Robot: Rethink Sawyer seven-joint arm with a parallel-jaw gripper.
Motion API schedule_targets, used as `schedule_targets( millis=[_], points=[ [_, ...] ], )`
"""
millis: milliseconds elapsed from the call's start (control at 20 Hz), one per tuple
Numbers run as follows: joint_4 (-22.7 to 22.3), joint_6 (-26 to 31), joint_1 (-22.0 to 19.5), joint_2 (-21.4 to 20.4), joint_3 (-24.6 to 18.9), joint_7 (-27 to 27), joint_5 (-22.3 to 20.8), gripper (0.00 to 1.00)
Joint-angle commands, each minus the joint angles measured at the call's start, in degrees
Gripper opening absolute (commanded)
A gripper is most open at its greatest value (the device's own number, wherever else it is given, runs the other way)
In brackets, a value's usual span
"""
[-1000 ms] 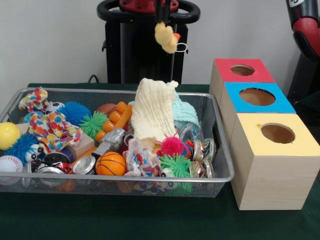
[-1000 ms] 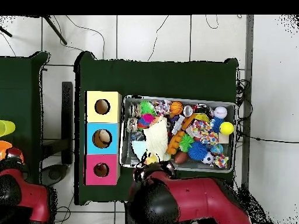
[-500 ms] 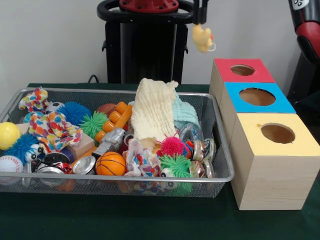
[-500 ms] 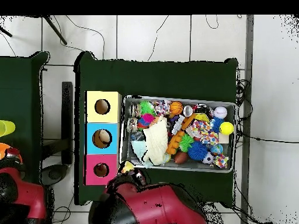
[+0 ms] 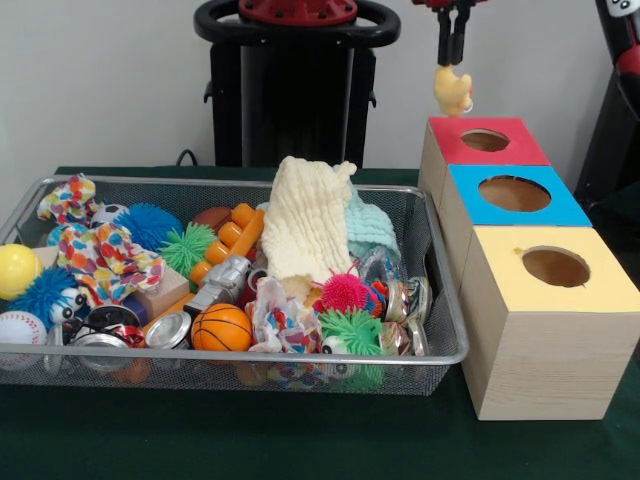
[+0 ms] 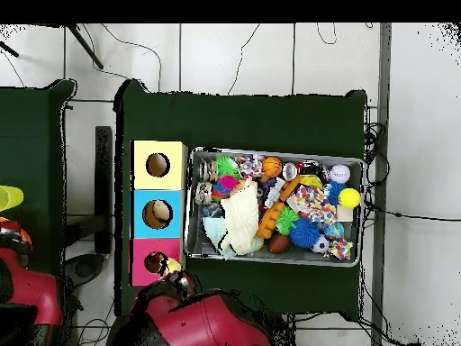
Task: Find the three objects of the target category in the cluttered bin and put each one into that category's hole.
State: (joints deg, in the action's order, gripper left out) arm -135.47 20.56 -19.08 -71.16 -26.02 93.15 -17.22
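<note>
Now the claw (image 5: 452, 62) hangs clamped on a yellow toy (image 5: 452, 90) just above the red box (image 5: 487, 140), not yet dropped in its hole (image 5: 485, 140), while the bin (image 5: 230, 355) remains full of clutter.

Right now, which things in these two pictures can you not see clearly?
- Gripper: front view cuts off its upper part; overhead, the arm covers it.
- Yellow toy: a duck, but too small to see in detail.
- Red box's hole: overhead, partly hidden by the arm.
- Bin: lower objects buried under the cream cloth.
</note>
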Motion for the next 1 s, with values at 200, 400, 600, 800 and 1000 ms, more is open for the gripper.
schedule_targets(
  millis=[200, 400, 600, 800, 1000],
  points=[
    [0.18, -5.76, 2.73, 6.73, 11.13, 14.12, -2.52, 0.0],
    [1.66, -7.35, 5.93, 8.87, 14.21, 15.18, -2.39, 0.0],
    [2.47, -7.73, 7.97, 9.41, 15.44, 14.83, 0.38, 0.0],
    [3.99, -2.26, 11.4, 6.38, 15.23, 15.91, 5.11, 0.0],
    [5.92, 1.99, 14.75, 4.96, 16.6, 16.43, 7.99, 0.0]
  ],
)
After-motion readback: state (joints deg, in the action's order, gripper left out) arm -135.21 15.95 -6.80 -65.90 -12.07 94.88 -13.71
